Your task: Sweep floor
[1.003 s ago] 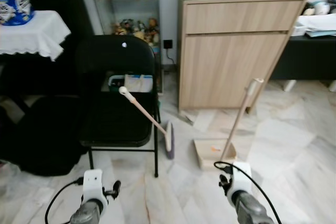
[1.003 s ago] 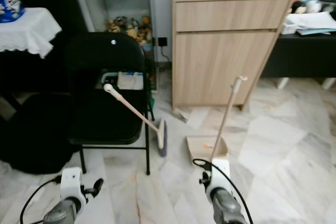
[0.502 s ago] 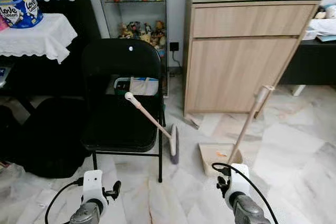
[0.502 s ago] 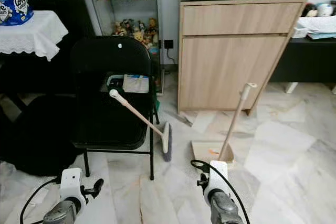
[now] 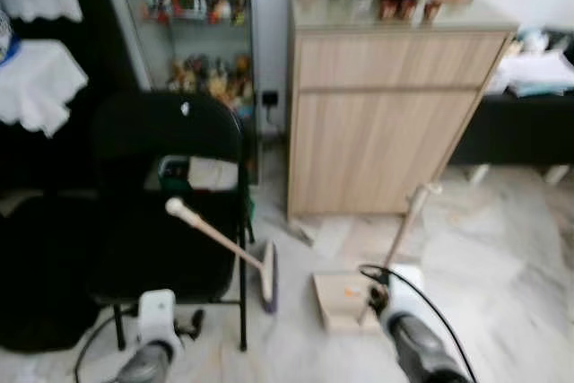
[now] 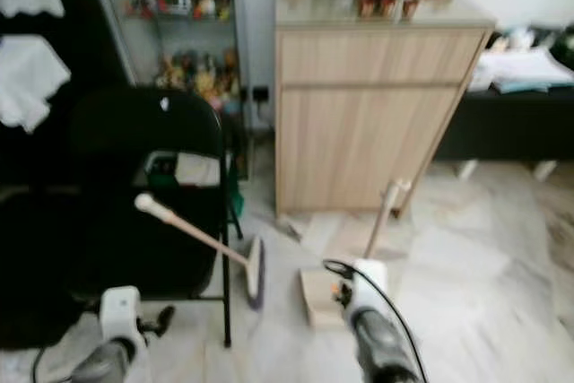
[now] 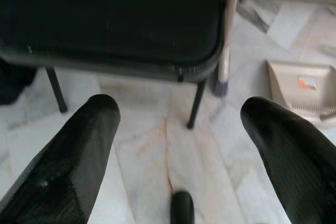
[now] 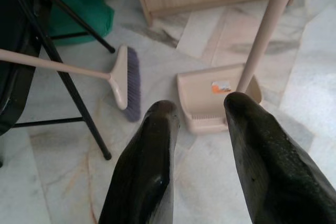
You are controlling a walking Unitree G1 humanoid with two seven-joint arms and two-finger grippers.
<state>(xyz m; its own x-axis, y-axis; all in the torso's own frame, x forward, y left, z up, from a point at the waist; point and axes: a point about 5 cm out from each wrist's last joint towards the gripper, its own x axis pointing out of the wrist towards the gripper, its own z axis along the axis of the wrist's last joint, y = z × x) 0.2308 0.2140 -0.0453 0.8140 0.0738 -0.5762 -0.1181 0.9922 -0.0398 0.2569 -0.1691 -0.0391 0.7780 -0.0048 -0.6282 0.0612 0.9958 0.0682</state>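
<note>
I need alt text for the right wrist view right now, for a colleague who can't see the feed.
The right gripper, its two black fingers open and holding nothing, hovers over a marble floor just short of a beige dustpan with an upright handle. Beside it, a beige broom with purple bristles leans its handle toward a black folding chair.

One broom (image 5: 224,247) leans its handle on the right edge of one black folding chair (image 5: 166,213), head on the floor. One dustpan (image 5: 345,300) with an upright handle sits on the floor. One wooden cabinet (image 5: 386,118) and one glass display shelf (image 5: 184,33) stand behind. Two grippers: left gripper (image 7: 173,124), right gripper (image 8: 197,114).
</note>
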